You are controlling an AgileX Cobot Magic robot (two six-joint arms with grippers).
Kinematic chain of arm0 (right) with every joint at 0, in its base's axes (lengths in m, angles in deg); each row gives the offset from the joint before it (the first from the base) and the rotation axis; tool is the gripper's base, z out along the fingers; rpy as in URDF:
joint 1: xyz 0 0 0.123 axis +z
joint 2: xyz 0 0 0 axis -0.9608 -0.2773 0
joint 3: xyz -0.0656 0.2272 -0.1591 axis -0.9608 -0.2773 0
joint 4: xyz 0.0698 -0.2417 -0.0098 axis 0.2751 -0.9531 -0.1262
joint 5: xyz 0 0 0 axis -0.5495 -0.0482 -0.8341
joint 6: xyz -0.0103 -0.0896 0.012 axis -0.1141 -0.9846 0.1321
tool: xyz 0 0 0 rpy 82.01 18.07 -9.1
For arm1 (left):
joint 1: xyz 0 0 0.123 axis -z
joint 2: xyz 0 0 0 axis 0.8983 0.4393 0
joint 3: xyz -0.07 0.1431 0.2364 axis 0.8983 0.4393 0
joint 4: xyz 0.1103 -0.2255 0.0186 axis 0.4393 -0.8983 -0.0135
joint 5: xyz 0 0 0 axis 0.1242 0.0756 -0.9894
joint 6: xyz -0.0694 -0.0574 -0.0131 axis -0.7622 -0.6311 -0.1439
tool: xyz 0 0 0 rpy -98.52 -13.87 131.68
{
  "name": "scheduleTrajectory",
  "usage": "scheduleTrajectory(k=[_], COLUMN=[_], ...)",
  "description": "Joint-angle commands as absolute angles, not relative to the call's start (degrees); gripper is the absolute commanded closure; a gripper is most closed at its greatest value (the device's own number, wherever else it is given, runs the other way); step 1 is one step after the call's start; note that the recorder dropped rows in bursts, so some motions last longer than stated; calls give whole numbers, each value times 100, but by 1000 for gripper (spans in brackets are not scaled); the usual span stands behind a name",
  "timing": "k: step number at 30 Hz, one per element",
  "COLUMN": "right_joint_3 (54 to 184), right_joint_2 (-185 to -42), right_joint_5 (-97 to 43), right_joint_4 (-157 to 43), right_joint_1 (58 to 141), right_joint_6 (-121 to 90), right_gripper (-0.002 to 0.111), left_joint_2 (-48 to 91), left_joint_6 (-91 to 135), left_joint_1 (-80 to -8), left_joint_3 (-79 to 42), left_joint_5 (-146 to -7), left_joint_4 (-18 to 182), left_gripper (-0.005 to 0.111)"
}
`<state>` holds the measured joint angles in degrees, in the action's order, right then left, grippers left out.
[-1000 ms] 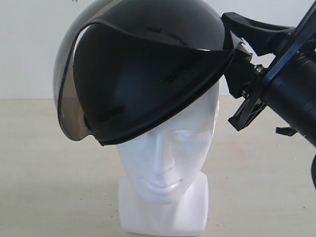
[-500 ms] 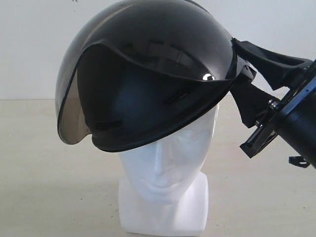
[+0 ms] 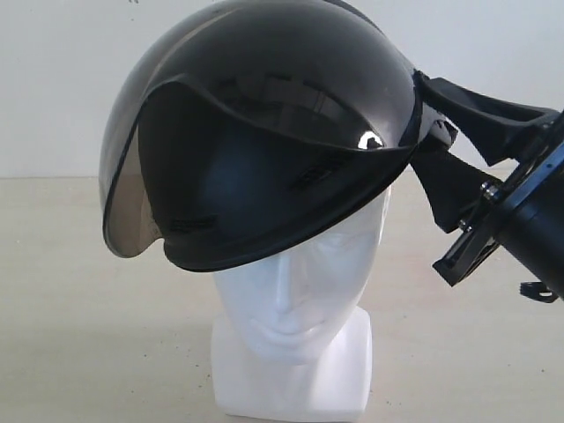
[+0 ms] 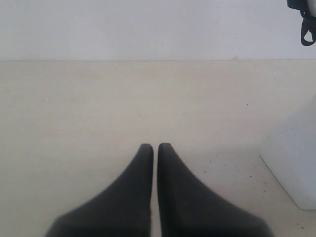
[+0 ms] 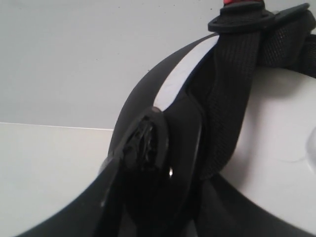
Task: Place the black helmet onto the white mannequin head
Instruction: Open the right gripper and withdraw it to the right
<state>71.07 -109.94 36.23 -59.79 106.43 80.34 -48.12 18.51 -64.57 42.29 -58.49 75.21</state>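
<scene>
The black helmet (image 3: 264, 132) with its smoky visor (image 3: 123, 203) sits tilted over the top of the white mannequin head (image 3: 295, 282), its rim higher on the right. My right gripper (image 3: 421, 132) is shut on the helmet's rim at the right side. In the right wrist view the helmet's edge (image 5: 163, 128) and padded lining (image 5: 232, 98) fill the frame, clamped between the jaws, with the white head (image 5: 276, 138) beside them and a red buckle (image 5: 242, 2) at the edge. My left gripper (image 4: 155, 146) is shut on nothing, low over the table, with the head's white base (image 4: 294, 163) nearby.
A beige table (image 3: 79, 308) runs under the head, with a pale wall (image 3: 53, 79) behind it. A dark strap piece (image 4: 306, 19) shows at a corner of the left wrist view.
The helmet's right side came down a little a second ago. The right gripper dropped with it. Almost nothing has moved in the last half second.
</scene>
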Motion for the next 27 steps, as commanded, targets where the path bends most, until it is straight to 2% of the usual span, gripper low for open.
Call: scheduleTrajectory(k=[1,27], right_joint_3=[6984,6670], right_joint_2=[-11033,-11033], right_joint_5=[2618,2138], right_joint_4=[-5755,-5723], right_joint_1=[10578,10578], right_joint_6=[7644,7596], right_gripper=[108,108], left_joint_2=[-4824,-4824], left_joint_6=[1871,1871], left_joint_1=[-6435,-6435], left_joint_3=[4247,4247], left_joint_5=[-5846,-5846], left_joint_4=[7510,7510], left_gripper=[102,102])
